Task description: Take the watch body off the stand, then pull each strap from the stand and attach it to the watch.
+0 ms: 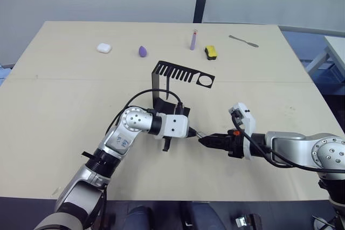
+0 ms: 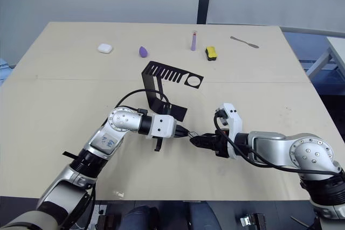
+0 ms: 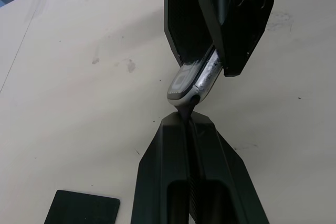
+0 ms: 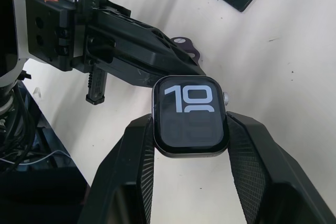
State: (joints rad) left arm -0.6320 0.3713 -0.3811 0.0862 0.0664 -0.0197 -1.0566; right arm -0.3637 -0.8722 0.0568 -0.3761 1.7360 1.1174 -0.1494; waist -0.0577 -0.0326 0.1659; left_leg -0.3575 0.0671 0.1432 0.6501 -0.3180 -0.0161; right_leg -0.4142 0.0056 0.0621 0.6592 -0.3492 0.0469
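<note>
The watch body [image 4: 190,116], silver-rimmed with a black screen showing light digits, sits between the fingers of my right gripper [image 1: 206,141], which is shut on it just above the table. My left gripper [image 1: 194,134] faces it from the left, shut on a dark purple strap [image 3: 185,109]. The tip of that strap touches the edge of the watch body [image 3: 191,80]. Its other end [image 4: 184,43] pokes out behind the left fingers. The black stand [image 1: 183,74] is upright just behind both grippers. A thin dark band [image 1: 168,87], perhaps the second strap, hangs from its comb arm.
Along the table's far side lie a white case [image 1: 104,48], a purple egg shape [image 1: 142,51], an upright lilac tube [image 1: 192,40], a yellow-and-black block [image 1: 211,52] and a metal tool [image 1: 243,41]. The stand's flat base [image 3: 81,208] lies close beside the left gripper.
</note>
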